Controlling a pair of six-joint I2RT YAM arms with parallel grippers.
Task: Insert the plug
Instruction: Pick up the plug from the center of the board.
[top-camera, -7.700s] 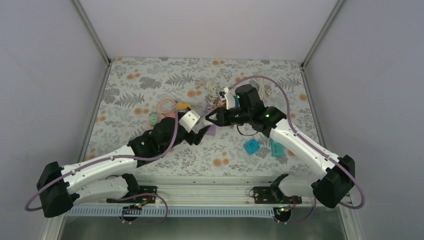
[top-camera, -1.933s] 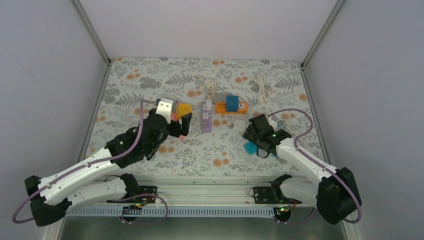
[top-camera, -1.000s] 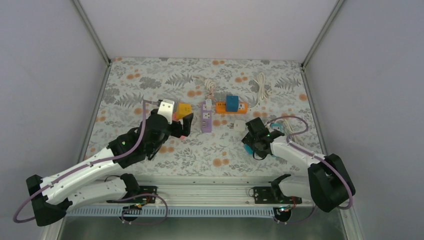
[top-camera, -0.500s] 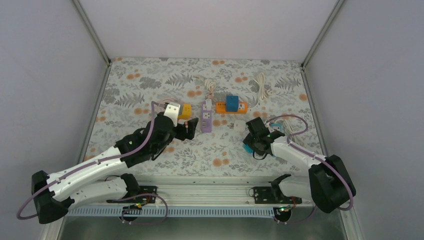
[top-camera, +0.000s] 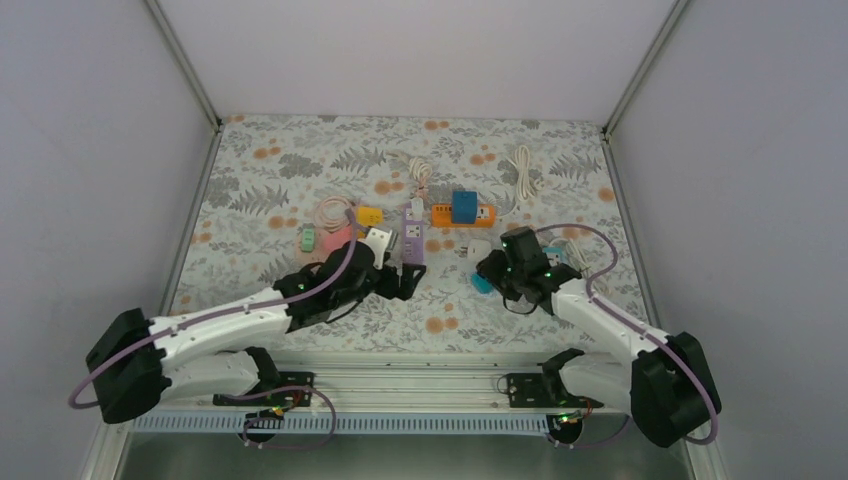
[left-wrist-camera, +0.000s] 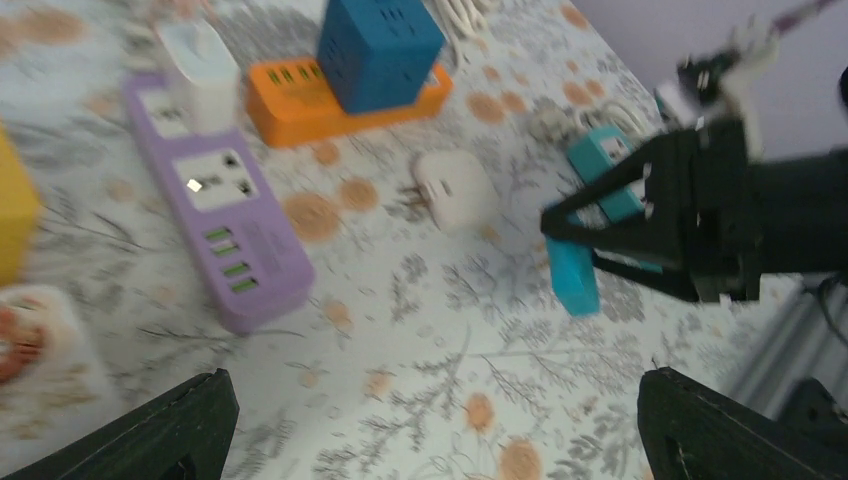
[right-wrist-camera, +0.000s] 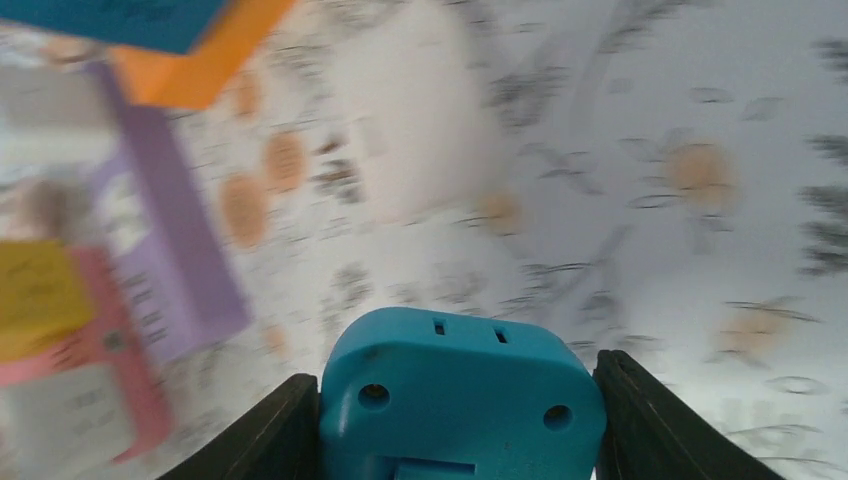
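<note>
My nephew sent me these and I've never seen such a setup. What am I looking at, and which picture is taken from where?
These are two white robot arms bolted to a table's near edge, each ending in a two-finger gripper. The wide picture comes from a fixed camera overhead. The other two come from small cameras on each wrist. On the flowered cloth lie a purple power strip, an orange power strip carrying a blue cube, a white plug and coiled cables. The right gripper is closed on a teal plug. The left gripper is open and empty.
</note>
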